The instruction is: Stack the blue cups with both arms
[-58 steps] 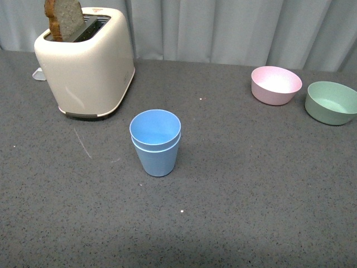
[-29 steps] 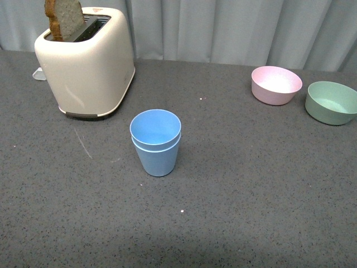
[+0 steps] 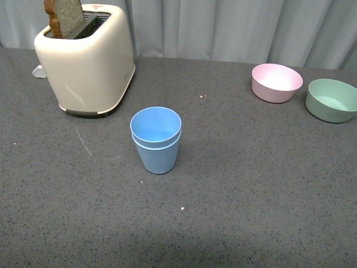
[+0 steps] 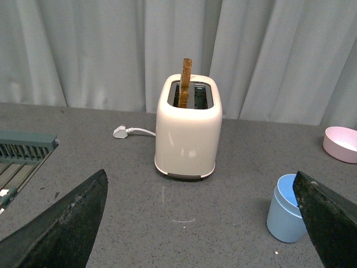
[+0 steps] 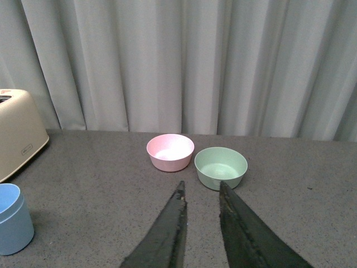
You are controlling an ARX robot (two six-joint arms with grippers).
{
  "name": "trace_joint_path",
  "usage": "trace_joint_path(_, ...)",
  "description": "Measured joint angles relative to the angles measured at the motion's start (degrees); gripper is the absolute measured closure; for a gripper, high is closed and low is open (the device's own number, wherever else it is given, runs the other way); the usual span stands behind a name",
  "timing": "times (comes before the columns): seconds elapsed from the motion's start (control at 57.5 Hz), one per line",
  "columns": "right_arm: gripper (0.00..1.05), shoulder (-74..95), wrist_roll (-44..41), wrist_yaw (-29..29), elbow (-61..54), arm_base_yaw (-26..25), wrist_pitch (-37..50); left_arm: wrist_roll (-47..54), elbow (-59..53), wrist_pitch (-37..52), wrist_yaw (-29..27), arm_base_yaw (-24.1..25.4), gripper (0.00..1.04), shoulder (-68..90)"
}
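Observation:
The two blue cups stand nested one inside the other, upright on the grey table in the middle of the front view. The stack also shows in the left wrist view and at the edge of the right wrist view. No arm shows in the front view. My left gripper is open and empty, its black jaws wide apart, with the stack just inside one jaw but farther off. My right gripper is slightly open and empty, away from the cups, pointing toward the bowls.
A cream toaster with a slice of bread stands at the back left, its plug lying behind it. A pink bowl and a green bowl sit at the back right. A grey rack shows in the left wrist view.
The front view has shifted very slightly; the cup stack, toaster and bowls have not moved on the table.

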Motion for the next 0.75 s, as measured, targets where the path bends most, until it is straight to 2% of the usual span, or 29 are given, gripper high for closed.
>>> trace_joint_path(0.104, 0.64, 0.0, 0.0, 0.0, 0.0, 0.0, 0.0, 0.0, 0.0, 0.0, 0.0, 0.0, 0.07, 0.0)
trace_joint_path(0.243, 0.28, 0.0, 0.0, 0.0, 0.0, 0.0, 0.0, 0.0, 0.0, 0.0, 0.0, 0.0, 0.07, 0.0)
trace_joint_path(0.365, 0.08, 0.0, 0.0, 0.0, 0.0, 0.0, 0.0, 0.0, 0.0, 0.0, 0.0, 0.0, 0.07, 0.0)
trace_joint_path(0.747, 0.10, 0.0, 0.0, 0.0, 0.0, 0.0, 0.0, 0.0, 0.0, 0.0, 0.0, 0.0, 0.07, 0.0)
